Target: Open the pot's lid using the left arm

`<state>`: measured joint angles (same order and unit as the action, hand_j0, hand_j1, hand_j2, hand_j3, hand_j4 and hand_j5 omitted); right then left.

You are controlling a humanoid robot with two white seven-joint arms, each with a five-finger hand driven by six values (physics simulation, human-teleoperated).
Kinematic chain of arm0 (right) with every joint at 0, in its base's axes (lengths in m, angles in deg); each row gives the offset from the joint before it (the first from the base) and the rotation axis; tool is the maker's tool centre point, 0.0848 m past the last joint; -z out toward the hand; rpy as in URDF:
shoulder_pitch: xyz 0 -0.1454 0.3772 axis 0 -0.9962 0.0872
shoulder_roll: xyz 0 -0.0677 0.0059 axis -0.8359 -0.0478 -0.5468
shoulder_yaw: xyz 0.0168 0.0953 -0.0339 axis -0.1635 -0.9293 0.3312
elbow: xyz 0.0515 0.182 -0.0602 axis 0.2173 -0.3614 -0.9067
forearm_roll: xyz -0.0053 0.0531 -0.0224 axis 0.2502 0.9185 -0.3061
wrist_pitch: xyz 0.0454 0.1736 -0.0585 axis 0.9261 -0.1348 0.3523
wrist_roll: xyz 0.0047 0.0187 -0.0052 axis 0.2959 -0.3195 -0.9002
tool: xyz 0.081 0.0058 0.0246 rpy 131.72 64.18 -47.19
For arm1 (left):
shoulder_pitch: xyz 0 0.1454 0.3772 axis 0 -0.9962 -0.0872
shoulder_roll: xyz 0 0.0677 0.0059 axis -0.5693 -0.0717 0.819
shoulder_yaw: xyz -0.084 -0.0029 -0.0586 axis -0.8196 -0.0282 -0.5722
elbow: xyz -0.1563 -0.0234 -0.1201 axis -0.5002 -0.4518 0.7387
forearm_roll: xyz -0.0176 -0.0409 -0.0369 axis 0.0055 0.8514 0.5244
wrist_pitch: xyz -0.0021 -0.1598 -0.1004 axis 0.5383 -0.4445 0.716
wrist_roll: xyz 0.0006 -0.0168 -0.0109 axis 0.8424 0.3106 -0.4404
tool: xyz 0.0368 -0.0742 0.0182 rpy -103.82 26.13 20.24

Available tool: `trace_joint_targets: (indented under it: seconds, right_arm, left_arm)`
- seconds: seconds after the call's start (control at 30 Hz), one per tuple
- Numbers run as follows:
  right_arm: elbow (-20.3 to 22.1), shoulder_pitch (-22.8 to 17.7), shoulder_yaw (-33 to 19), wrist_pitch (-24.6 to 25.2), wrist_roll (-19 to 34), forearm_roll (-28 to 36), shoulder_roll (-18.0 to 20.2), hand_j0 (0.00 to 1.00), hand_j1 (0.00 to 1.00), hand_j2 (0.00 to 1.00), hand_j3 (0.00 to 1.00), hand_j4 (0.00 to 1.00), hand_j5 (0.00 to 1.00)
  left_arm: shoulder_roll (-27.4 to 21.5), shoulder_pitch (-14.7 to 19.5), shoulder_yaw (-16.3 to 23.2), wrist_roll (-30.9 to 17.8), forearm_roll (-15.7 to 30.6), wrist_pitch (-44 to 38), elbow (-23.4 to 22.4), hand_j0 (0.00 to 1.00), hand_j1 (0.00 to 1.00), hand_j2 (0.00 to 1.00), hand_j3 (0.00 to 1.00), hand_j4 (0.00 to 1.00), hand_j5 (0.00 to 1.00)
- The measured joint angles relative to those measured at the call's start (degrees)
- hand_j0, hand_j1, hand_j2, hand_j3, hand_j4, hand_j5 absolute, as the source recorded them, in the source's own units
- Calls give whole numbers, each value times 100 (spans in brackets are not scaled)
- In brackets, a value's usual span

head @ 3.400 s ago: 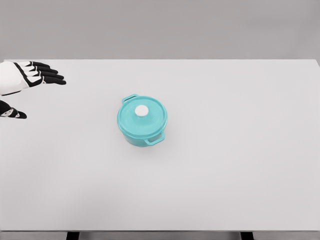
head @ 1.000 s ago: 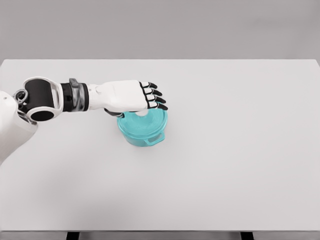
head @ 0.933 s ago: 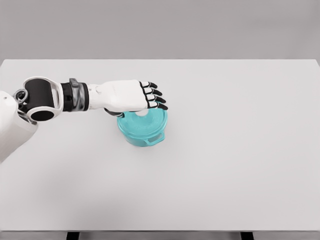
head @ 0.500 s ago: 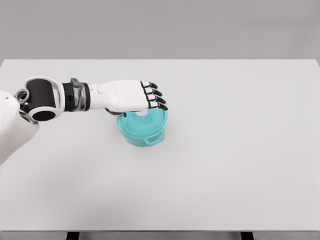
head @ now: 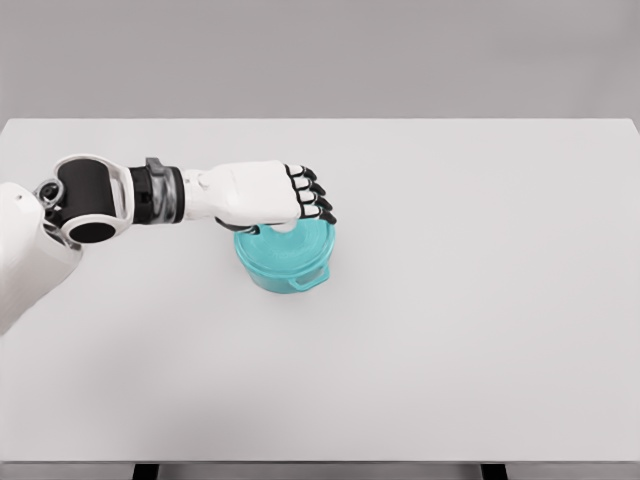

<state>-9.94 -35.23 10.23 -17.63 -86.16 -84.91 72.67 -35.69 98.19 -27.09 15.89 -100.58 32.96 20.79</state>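
A white table (head: 480, 330) seen from above. Near its middle stands a teal pot (head: 287, 260) with its lid (head: 300, 243) on. The robot's left hand (head: 262, 193) reaches in from the left and covers the lid's white knob (head: 285, 228), black-tipped fingers (head: 318, 203) curled down over it

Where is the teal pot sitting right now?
In the head view, the teal pot stands a little left of the white table's middle, its lid partly covered by the left hand reaching over it.
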Motion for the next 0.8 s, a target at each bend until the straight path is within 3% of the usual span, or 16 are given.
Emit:
trace_joint_targets:
  seconds: [0.8]
  right_arm:
    - [-1,0,0,0,1,0,0,100,100,100,100,100,100]
  left_arm:
    - [2,-53,27,0,-11,0,-38,80,80,80,80,80,80]
